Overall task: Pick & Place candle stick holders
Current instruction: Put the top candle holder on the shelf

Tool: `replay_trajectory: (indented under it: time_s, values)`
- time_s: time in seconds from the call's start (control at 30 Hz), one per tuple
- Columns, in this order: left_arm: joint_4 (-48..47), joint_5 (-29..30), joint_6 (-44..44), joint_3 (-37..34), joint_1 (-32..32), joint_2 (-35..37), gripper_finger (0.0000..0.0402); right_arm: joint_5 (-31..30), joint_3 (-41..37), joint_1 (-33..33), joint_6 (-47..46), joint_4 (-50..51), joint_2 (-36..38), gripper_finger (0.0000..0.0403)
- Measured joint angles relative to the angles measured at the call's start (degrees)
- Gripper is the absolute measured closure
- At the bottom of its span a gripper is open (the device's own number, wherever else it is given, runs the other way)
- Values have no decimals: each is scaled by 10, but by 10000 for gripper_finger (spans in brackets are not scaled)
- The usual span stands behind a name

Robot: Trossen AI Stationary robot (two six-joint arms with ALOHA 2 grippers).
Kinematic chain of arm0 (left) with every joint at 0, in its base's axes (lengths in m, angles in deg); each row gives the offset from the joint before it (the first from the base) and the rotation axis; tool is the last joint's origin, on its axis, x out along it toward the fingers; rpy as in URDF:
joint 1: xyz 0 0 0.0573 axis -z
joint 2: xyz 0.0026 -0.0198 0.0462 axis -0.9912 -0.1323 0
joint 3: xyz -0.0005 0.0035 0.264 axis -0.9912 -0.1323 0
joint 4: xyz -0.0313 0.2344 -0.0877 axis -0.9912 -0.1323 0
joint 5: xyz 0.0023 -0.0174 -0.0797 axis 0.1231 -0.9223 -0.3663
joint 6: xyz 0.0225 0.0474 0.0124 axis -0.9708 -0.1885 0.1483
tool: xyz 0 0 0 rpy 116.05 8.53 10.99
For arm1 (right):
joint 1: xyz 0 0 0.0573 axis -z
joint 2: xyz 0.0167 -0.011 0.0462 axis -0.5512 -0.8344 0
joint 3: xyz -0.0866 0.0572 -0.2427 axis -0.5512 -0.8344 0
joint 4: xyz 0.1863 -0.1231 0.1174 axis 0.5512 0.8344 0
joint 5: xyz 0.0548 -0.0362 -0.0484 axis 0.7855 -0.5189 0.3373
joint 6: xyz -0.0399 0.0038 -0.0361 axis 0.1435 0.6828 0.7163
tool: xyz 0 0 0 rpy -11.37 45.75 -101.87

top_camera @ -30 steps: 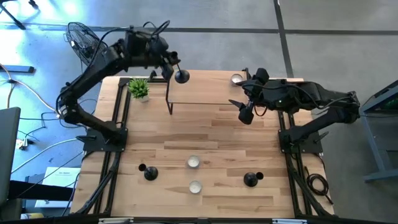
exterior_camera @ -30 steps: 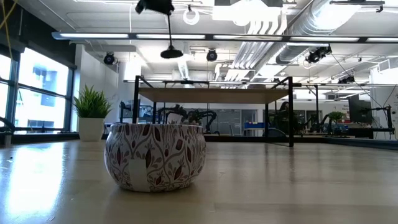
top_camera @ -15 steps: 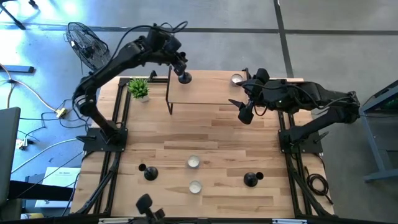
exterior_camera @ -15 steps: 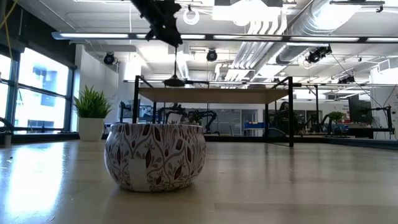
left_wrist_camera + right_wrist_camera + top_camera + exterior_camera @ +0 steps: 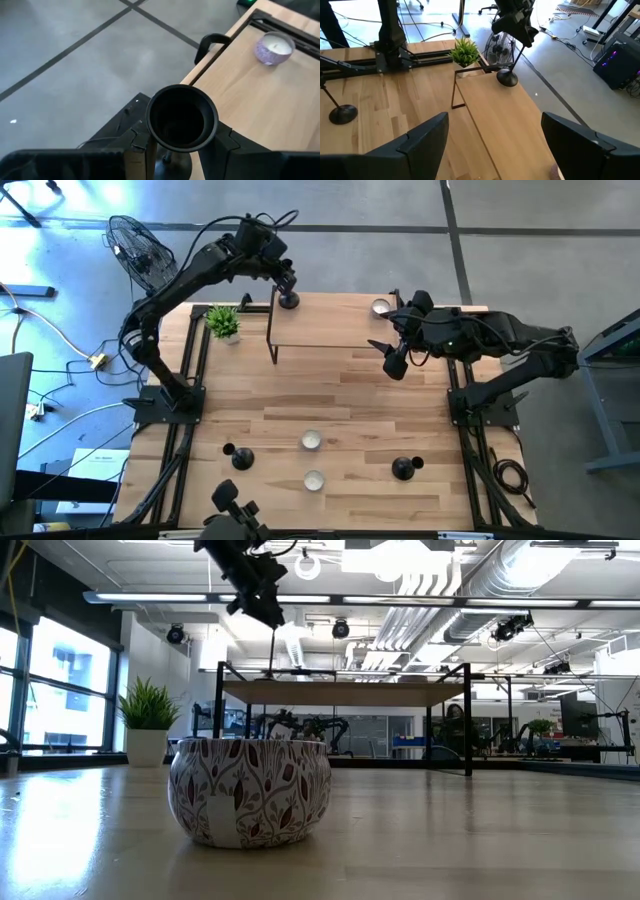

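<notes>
One black candle stick holder (image 5: pixel 512 60) stands at the far left corner of a raised wooden shelf (image 5: pixel 380 330), with my left gripper (image 5: pixel 284 284) shut on its top. Its open cup (image 5: pixel 182 117) shows between the fingers in the left wrist view. Two more holders stand on their round bases on the table near its front, one at the left (image 5: pixel 241 459) and one at the right (image 5: pixel 403 469). Two tealight cups (image 5: pixel 311 441) (image 5: pixel 314 479) lie between them. My right gripper (image 5: pixel 393 365) hangs open above the table's right half, away from all of these. My left gripper pinches the holder at its top end, at or just under the cup (image 5: pixel 165 150); the cup hides the exact place. The fingers (image 5: pixel 227 150) slant down from the table's left. The thin stem (image 5: pixel 274 645) hangs below them, and the base (image 5: pixel 506 78) is on the shelf or just above it; I cannot tell which.
A candle in a tin (image 5: pixel 380 307) sits on the shelf near its far edge. A small potted plant (image 5: pixel 222 321) stands at the table's far left. A dark object (image 5: pixel 232 510) shows at the table's near edge. A patterned cup (image 5: pixel 250 790) fills the low view's foreground.
My left gripper has come down over the shelf's far left corner, still shut on the holder. The holder's base, which hung well above the shelf, is now down at the shelf top. The dark object has come into view at the near edge.
</notes>
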Motion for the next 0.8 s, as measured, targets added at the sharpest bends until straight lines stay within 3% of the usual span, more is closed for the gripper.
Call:
replay_trajectory:
  time_s: [0.67, 0.8]
  values:
    - [11, -21, -1, -34, 1, 1, 303, -13, 0, 0, 1, 0, 0, 91]
    - [0, -27, 1, -36, 2, 0, 250, -11, 0, 0, 1, 0, 0, 91]
